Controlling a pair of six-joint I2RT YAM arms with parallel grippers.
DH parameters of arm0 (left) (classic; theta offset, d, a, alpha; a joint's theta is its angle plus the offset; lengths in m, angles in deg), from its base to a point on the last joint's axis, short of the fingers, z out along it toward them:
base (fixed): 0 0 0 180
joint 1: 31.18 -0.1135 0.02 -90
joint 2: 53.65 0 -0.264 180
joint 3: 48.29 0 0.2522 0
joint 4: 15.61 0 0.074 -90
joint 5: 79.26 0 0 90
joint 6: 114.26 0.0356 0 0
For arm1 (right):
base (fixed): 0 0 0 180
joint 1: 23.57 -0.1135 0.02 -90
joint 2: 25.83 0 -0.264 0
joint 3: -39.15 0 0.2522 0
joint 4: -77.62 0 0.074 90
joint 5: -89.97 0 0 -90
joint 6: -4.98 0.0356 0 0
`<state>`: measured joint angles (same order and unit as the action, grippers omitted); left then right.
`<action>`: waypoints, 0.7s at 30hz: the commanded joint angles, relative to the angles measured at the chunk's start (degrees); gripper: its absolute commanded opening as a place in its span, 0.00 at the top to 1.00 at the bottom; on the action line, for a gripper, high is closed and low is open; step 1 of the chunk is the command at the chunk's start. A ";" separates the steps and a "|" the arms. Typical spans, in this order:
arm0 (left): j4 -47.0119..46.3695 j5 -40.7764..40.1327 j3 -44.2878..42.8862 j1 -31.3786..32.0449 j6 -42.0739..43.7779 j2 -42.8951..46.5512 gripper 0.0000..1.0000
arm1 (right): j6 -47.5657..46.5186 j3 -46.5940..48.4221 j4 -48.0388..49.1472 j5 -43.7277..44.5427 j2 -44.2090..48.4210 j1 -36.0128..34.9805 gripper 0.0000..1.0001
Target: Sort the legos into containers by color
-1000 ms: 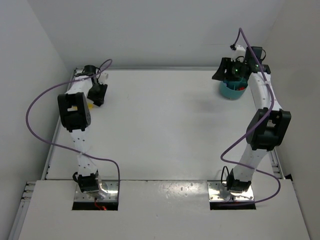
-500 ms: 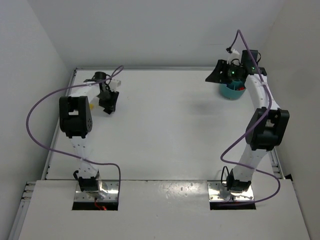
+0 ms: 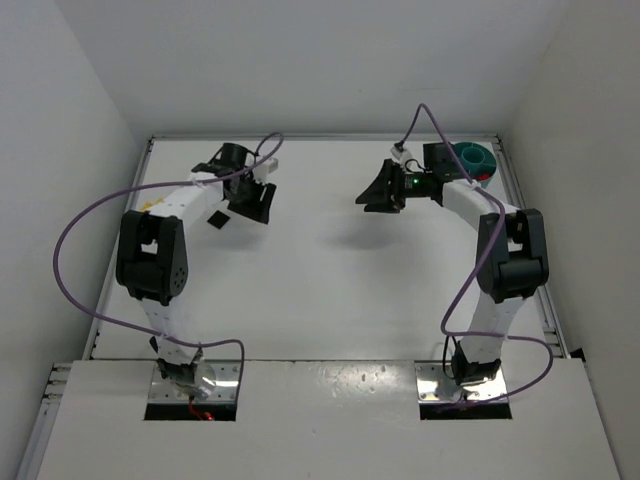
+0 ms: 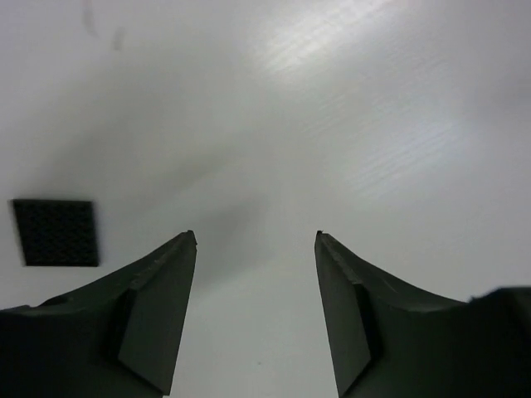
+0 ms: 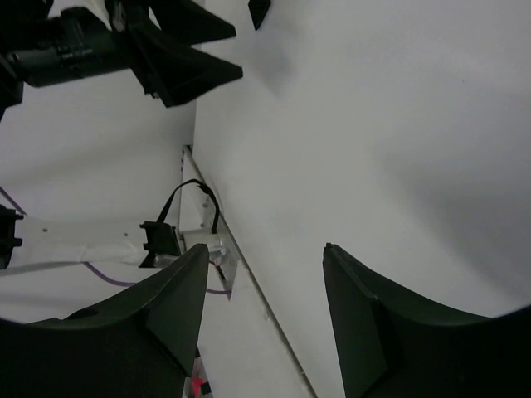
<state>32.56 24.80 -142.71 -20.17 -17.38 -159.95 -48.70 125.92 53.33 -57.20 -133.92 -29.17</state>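
Note:
A flat black square lego (image 3: 217, 220) lies on the white table at the back left; in the left wrist view this black lego (image 4: 56, 232) sits left of the fingers. My left gripper (image 3: 256, 203) (image 4: 255, 236) hangs just right of it, open and empty. The round teal tub of containers (image 3: 475, 158) stands at the back right, and a red piece (image 3: 484, 181) shows at its near rim. My right gripper (image 3: 370, 196) (image 5: 265, 249) is open and empty, well left of the tub over bare table. A yellow lego is partly visible beside the left arm.
White walls close the table at the back and both sides. Purple cables (image 3: 75, 225) loop off both arms. The right wrist view looks across at the left gripper (image 5: 166, 58) and the left arm's base (image 5: 174, 240).
My left gripper swung right along the back and opened wider, leaving the black lego lying on the table. My right arm swung left, away from the teal tub.

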 commanded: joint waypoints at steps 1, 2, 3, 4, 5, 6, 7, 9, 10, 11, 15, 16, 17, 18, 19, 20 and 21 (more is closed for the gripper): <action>4.76 -3.85 -8.52 -4.41 1.11 -1.88 0.35 | -0.35 2.57 2.27 -1.98 1.57 -0.11 0.42; 7.31 -4.39 -11.16 -5.28 2.43 -3.63 0.35 | -1.06 3.09 1.74 -1.20 1.57 -0.72 0.42; 11.95 -4.40 -16.06 -7.21 5.40 -7.13 0.35 | -1.77 3.10 0.52 -0.41 2.18 -0.72 0.42; 13.12 -5.18 -17.84 -8.18 6.30 -8.38 0.35 | -3.08 3.62 -0.02 0.21 2.19 -1.24 0.42; 13.74 -5.19 -18.99 -9.24 7.35 -9.53 0.35 | -3.61 3.63 -0.54 0.21 2.19 -1.25 0.42; 14.71 -5.19 -21.35 -10.90 9.71 -11.54 0.35 | -4.23 3.63 -1.42 0.82 2.19 -1.25 0.42; 15.41 -6.75 -22.07 -11.44 10.52 -12.34 0.35 | -5.37 4.15 -1.43 0.83 2.19 -1.77 0.42; 15.94 -7.30 -22.78 -12.23 13.15 -13.58 0.33 | -6.33 4.15 -3.44 2.14 2.19 -1.78 0.42; 16.64 -8.69 -22.78 -12.24 13.69 -14.89 0.33 | -6.87 4.76 -3.45 2.67 2.19 -2.39 0.42; 16.65 -8.70 -22.78 -12.24 13.69 -15.42 0.33 | -7.65 5.29 -4.41 2.67 2.19 -2.39 0.42; 17.27 -9.32 -21.65 -12.76 14.22 -16.13 0.29 | -8.98 6.35 -6.18 3.29 2.19 -2.39 0.42; 17.27 -9.32 -20.86 -12.76 14.22 -16.13 0.29 | -8.98 6.35 -6.18 3.81 2.19 -2.91 0.42; 17.27 -8.80 -20.85 -12.76 14.22 -16.13 0.27 | -8.98 6.35 -6.18 3.82 2.19 -2.92 0.42; 16.66 -8.79 -19.89 -12.76 14.22 -16.13 0.26 | -8.98 6.35 -6.18 3.82 2.19 -2.92 0.41; 16.65 -8.79 -18.84 -12.76 14.22 -16.13 0.26 | -8.98 6.35 -6.18 3.82 2.19 -2.92 0.41; 16.13 -8.79 -18.31 -12.76 14.22 -16.13 0.24 | -9.50 6.35 -6.18 3.82 2.19 -2.92 0.41; 15.34 -8.79 -18.30 -12.76 14.22 -16.13 0.23 | -9.51 6.35 -6.70 3.82 2.19 -2.92 0.41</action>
<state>48.50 15.91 -161.86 -33.35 -4.12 -177.11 -56.24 129.99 46.95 -53.83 -133.90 -31.67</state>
